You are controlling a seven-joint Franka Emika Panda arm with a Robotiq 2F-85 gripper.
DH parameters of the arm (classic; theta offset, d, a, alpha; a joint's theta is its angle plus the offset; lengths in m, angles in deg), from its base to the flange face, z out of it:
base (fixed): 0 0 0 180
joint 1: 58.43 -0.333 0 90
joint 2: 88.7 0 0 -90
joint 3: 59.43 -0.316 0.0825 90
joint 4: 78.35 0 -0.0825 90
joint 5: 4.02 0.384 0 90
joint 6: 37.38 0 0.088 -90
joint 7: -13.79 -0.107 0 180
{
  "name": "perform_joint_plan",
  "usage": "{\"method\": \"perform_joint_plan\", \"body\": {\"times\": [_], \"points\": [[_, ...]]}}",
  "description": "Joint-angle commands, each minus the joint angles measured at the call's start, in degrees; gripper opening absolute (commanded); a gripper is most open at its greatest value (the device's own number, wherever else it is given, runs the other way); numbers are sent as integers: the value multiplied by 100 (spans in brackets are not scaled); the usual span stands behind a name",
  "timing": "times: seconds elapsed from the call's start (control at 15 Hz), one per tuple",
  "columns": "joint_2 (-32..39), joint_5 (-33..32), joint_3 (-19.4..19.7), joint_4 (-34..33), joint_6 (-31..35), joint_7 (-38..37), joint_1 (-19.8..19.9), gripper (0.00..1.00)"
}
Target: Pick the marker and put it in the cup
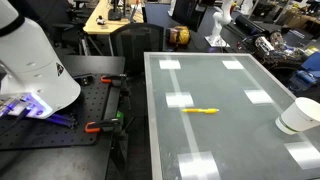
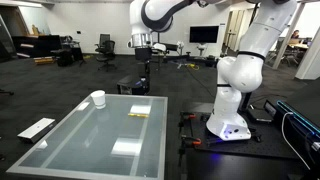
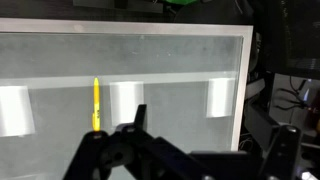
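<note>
The yellow marker [image 1: 200, 110] lies flat near the middle of the glass-topped table [image 1: 200, 140]. It also shows in the other exterior view [image 2: 139, 115] and in the wrist view [image 3: 96, 105]. The white cup [image 1: 300, 115] stands upright near a table edge, apart from the marker, and shows again in an exterior view [image 2: 98, 99]. It is out of the wrist view. My gripper [image 2: 146, 48] hangs high above the table's far end, well away from both. In the wrist view its dark fingers [image 3: 200, 150] are spread wide with nothing between them.
The robot base [image 2: 235, 100] stands on a black bench beside the table, with clamps [image 1: 100, 126] on it. A white box-like case [image 2: 37, 128] lies on the floor by the table. Chairs and desks [image 1: 110, 15] fill the room behind.
</note>
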Motion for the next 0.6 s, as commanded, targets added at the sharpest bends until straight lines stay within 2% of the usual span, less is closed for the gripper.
{"method": "perform_joint_plan", "body": {"times": [0.0, 0.27, 0.4, 0.53], "points": [[4, 28, -83, -9, -16, 25, 91, 100], [4, 27, -83, -9, -16, 25, 91, 100], [-50, -92, -174, 159, 355, -119, 130, 100], [-163, -295, -294, 466, 1040, -319, 203, 100]]}}
